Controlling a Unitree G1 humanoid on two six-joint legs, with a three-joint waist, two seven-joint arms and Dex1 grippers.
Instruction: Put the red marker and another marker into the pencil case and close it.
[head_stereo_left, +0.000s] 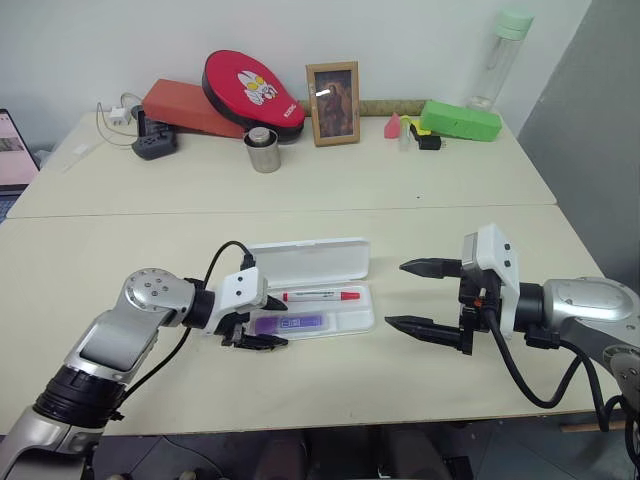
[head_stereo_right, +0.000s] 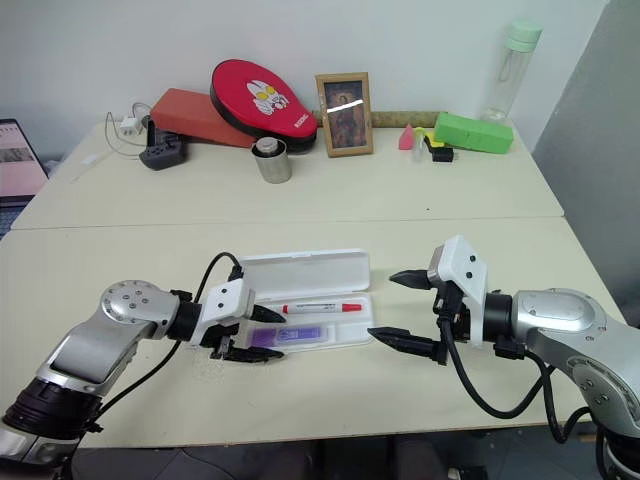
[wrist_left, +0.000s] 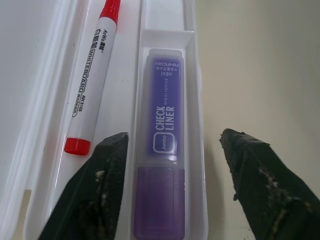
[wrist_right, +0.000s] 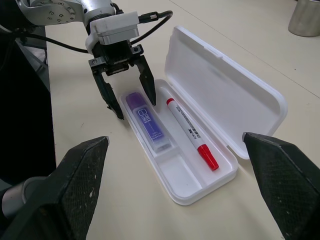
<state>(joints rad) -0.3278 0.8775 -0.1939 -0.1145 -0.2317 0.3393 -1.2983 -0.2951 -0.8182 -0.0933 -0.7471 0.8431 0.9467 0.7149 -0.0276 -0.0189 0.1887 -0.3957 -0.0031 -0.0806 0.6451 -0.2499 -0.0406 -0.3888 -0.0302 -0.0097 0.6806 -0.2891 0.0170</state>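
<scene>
Purple marker (wrist_right: 146, 121) lies in open pencil case (wrist_right: 260, 107) beside red marker (wrist_right: 192, 133); left gripper (wrist_right: 128, 96) released, straddling its end; right gripper (head_stereo_left: 422, 297) spread wide, nearby, empty.

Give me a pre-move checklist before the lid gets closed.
1. Red marker lying in the case: ok.
2. Purple marker lying in the near compartment: ok.
3. Left gripper open, jaws apart either side of the purple marker's end, not gripping it: ok.
4. Left gripper clear of the case: not ok, one finger is over the tray.
5. Right gripper open, off to the case's side: ok.
6. Lid closed: not ok, it stands open.
</scene>
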